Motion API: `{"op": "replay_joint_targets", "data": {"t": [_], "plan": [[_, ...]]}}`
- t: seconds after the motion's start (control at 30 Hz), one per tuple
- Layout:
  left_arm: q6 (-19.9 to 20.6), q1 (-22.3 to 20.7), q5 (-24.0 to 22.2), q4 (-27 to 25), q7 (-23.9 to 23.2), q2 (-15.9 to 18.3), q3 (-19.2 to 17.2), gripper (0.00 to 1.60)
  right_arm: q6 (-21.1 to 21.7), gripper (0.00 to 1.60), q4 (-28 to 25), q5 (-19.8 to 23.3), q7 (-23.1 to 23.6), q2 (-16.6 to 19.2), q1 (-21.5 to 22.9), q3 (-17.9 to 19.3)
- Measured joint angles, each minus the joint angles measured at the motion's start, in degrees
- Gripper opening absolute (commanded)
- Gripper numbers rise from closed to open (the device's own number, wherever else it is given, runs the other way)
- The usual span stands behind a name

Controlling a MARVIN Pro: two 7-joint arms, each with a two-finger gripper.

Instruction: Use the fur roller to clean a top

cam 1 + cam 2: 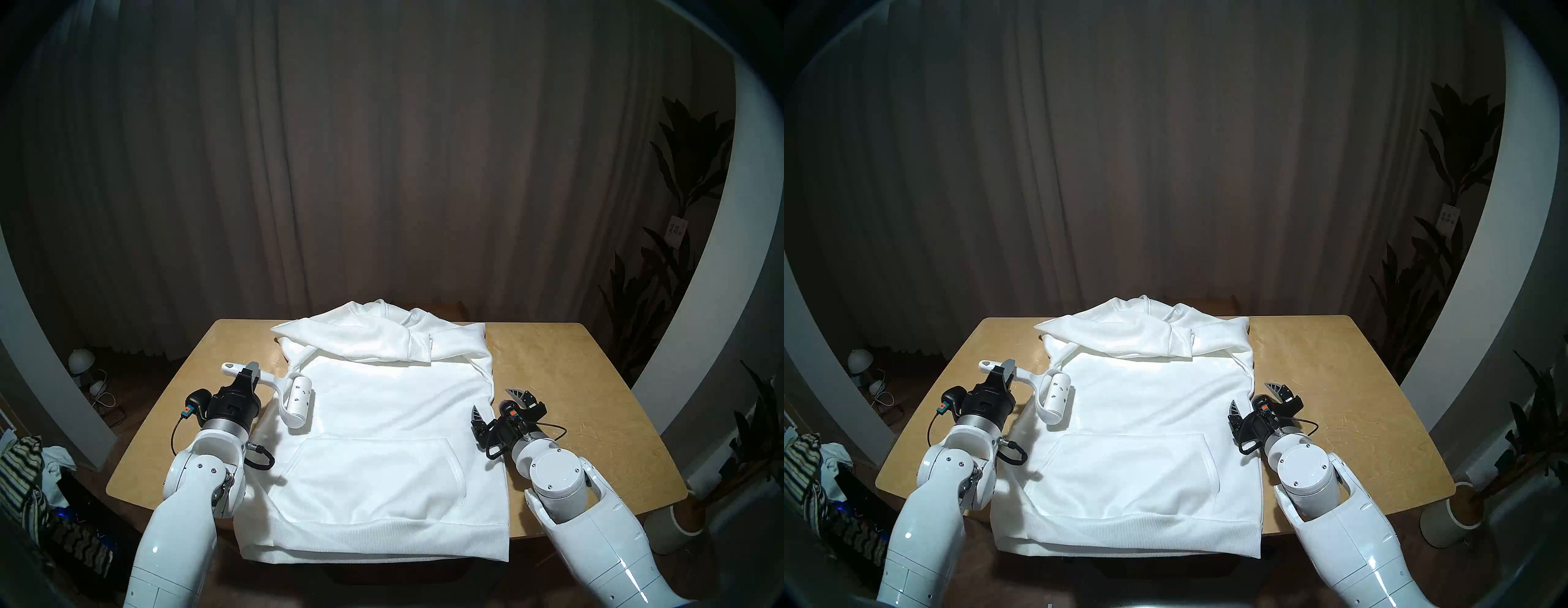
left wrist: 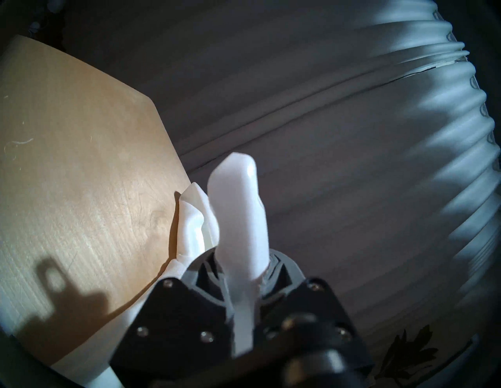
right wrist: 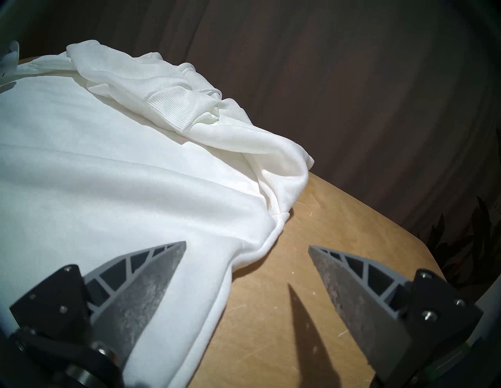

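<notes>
While clamped in left gripper (image 1: 253, 370), fur roller (image 1: 297, 397) over top (image 1: 382, 424)

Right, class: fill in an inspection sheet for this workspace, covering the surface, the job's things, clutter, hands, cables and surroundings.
Surface: wooden table, scratched, bare beside the hoodie.
Job's things: white hoodie laid flat, front up, sleeves folded across the chest; lint roller held at the hoodie's left edge, dark specks on its drum.
Clutter: nothing seen on the table.
Hands: left hand shut on the roller's handle; right hand open, empty, at the hoodie's right edge.
Cables: black cable loop at the left wrist; another at the right wrist.
Surroundings: curtain behind, plants right, striped cloth pile left.
</notes>
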Motion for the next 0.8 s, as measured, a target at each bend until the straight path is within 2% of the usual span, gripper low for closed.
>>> {"op": "replay_joint_targets", "data": {"t": [0.13,0.4,0.8], "plan": [[0.15,-0.02,-1.89,-1.51,-0.08,0.35,-1.83,0.00,0.99,1.60,0.30,2.43,1.75,-0.06,0.34,1.00],[1.58,-0.08,-4.35,-2.41,0.09,1.21,-4.44,0.00,1.76,1.60,0.81,9.98,7.49,0.42,-0.19,4.35],[3.52,-2.22,-7.22,2.65,-1.11,3.31,-9.62,0.00,1.17,1.60,-1.41,20.36,12.06,-0.24,-3.54,10.79]]}}
